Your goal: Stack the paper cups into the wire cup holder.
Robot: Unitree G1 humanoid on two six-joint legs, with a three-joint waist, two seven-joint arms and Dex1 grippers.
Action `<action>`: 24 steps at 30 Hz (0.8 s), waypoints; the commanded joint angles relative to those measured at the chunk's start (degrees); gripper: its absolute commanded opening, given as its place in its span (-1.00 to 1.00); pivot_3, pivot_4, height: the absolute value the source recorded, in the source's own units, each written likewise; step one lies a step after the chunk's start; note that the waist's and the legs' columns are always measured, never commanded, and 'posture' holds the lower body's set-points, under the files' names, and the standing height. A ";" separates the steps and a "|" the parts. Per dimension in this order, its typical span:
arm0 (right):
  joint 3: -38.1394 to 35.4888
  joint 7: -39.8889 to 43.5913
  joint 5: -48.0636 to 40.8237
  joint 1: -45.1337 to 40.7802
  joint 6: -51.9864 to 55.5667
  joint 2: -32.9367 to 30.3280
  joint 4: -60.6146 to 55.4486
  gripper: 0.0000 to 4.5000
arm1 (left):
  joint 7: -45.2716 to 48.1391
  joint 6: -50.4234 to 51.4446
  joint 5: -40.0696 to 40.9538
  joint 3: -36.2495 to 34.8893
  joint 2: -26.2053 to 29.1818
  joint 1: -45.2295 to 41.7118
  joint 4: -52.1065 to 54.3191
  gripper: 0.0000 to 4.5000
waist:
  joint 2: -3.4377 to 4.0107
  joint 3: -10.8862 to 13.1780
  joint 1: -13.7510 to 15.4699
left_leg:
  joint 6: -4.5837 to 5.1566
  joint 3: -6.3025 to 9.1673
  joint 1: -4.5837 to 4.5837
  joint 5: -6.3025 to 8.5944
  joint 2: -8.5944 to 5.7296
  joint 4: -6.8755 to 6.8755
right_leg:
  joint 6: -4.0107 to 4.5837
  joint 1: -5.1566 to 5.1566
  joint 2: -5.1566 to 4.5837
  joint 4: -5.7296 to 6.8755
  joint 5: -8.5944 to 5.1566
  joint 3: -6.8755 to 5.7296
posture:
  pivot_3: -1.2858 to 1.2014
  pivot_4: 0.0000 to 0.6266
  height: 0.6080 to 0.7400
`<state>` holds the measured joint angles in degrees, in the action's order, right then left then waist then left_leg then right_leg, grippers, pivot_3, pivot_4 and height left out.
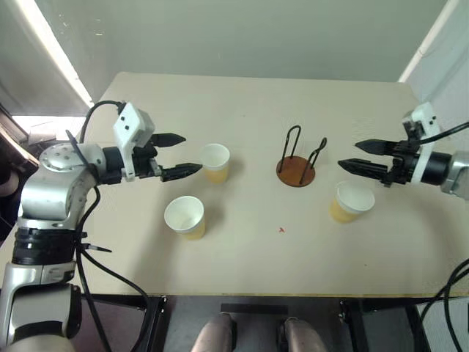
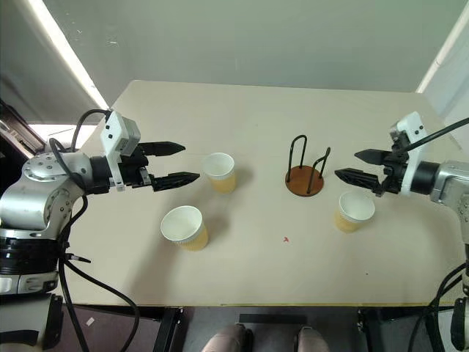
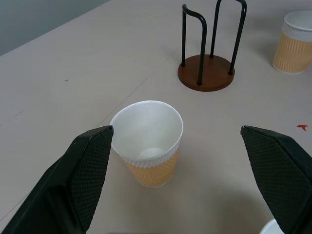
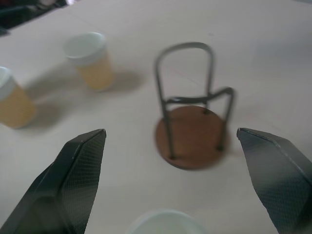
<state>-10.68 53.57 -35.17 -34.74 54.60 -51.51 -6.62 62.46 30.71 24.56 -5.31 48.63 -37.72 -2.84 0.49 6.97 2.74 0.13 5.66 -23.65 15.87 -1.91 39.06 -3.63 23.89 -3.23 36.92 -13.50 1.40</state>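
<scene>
Left eye view: we take the wire cup holder [image 1: 297, 163] as landmark, upright and empty on the table [image 1: 256, 110]. Three paper cups stand apart from it: one [image 1: 215, 162] to its left, one [image 1: 185, 217] farther left and nearer us, one [image 1: 351, 202] just right. Our left gripper [image 1: 178, 155] and right gripper [image 1: 359, 156] both hover with fingers spread wide, holding nothing.

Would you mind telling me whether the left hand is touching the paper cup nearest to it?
Apart. In the left eye view the left hand stops short of the paper cup, with bare table between its fingertips and the rim.
</scene>
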 commanded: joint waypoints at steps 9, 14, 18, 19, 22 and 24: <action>4.24 -4.66 0.39 -1.73 3.74 1.07 -2.80 0.98 | 0.89 -1.01 0.55 -0.74 0.54 -0.79 1.62 1.00 | 0.00 0.00 -0.02 | 0.00 -0.01 0.00 0.00 0.00 0.01 | 0.00 0.01 0.00 -0.02 0.00 0.00 | 0.03 -0.52 1.00; 6.21 -7.02 2.83 -3.61 4.01 1.56 0.34 0.98 | 1.00 -1.07 0.51 -0.72 0.26 -0.95 1.65 1.00 | 0.00 0.00 -0.02 | 0.00 0.00 0.00 0.00 0.00 0.01 | 0.00 0.02 0.00 -0.02 0.00 0.01 | 0.03 -0.52 1.00; 8.20 -7.85 4.92 -5.78 2.91 2.89 2.92 0.98 | 0.95 -0.83 0.62 -0.63 0.11 -1.01 1.94 1.00 | 0.00 0.00 -0.05 | 0.01 -0.01 0.01 0.00 0.01 0.01 | 0.00 0.03 0.00 -0.01 0.00 0.01 | 0.03 -0.52 1.00; 8.84 -8.09 5.46 -6.29 2.72 3.52 3.39 0.98 | 1.01 -0.64 0.70 -0.58 0.12 -0.97 2.11 1.00 | 0.00 0.00 -0.07 | 0.01 -0.01 0.00 0.00 0.01 0.01 | 0.00 0.04 0.00 -0.01 0.00 0.01 | 0.03 -0.52 1.00; 10.30 -8.99 6.76 -7.83 2.22 5.89 4.78 0.98 | 1.00 -0.24 0.89 -0.48 0.05 -0.94 2.55 1.00 | 0.00 0.00 -0.13 | 0.01 -0.01 0.01 0.00 0.01 0.01 | 0.00 0.06 0.00 -0.01 0.00 0.01 | 0.03 -0.52 1.00; 11.28 -9.31 7.45 -8.72 2.12 7.62 5.52 0.98 | 0.93 -0.04 0.98 -0.47 0.00 -0.88 2.85 1.00 | 0.00 0.00 -0.15 | 0.01 -0.02 0.01 0.00 0.01 0.01 | 0.00 0.06 0.00 -0.01 0.00 0.02 | 0.03 -0.52 1.00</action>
<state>0.70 44.88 -28.33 -41.96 57.61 -44.03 -0.70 63.43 30.59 24.84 -5.30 48.36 -37.71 -2.11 0.49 6.97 2.59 0.14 5.65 -23.65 15.87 -1.90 39.08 -3.63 23.95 -3.23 36.91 -13.50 1.41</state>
